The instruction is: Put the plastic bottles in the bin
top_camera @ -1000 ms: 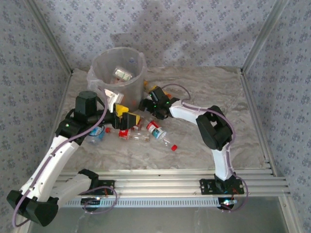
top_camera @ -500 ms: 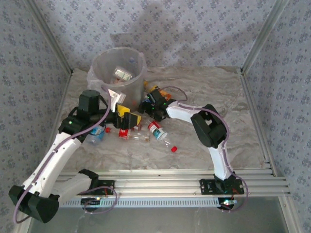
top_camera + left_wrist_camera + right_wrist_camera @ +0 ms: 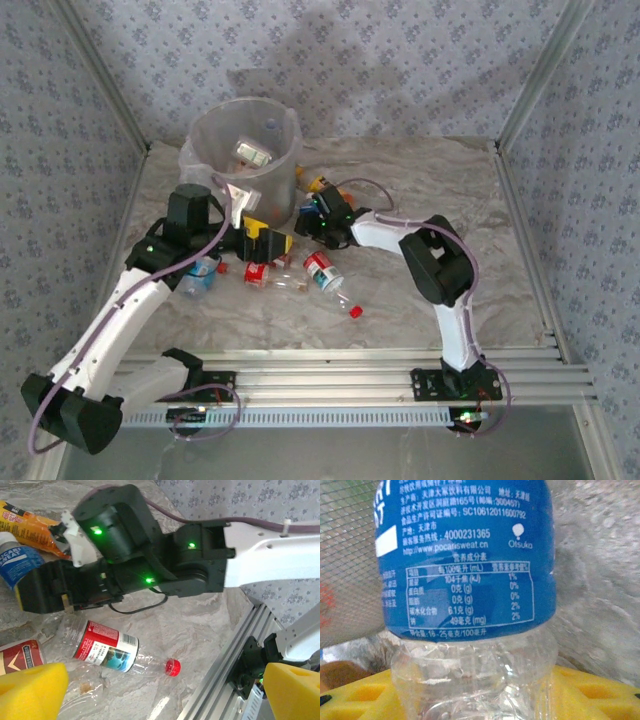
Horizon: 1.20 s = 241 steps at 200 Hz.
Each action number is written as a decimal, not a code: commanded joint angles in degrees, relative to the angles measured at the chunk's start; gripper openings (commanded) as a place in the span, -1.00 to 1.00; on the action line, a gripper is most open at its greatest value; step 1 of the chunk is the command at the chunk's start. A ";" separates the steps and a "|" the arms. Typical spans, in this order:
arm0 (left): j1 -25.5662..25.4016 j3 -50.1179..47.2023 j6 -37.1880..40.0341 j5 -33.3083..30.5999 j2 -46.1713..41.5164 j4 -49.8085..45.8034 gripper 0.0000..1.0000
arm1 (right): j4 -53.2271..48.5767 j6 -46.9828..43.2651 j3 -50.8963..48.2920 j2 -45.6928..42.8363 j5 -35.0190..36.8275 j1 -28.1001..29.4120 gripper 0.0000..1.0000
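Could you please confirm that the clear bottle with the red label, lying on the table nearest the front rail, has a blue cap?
Not quite: the cap is red, not blue, as the left wrist view shows. The rest holds: the clear bottle has a red label and lies on the table nearest the front rail.

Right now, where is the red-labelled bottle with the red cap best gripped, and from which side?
Probably mid-body on the red-labelled bottle, from above, closing across its width: it lies on its side on the table, and the clear neck narrows toward the red cap.
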 commanded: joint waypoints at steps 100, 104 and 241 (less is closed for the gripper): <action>-4.66 -8.44 -29.13 -6.47 7.98 32.18 0.99 | 3.55 -22.74 -20.69 -32.14 -15.54 -2.15 0.19; -4.81 -8.38 -29.61 -6.68 8.43 32.72 0.99 | 3.27 -22.91 -21.01 -32.96 -15.92 -2.19 0.19; -8.95 -3.80 -35.88 -8.55 17.50 39.71 0.63 | -2.70 -26.62 -22.09 -42.53 -22.08 0.58 0.20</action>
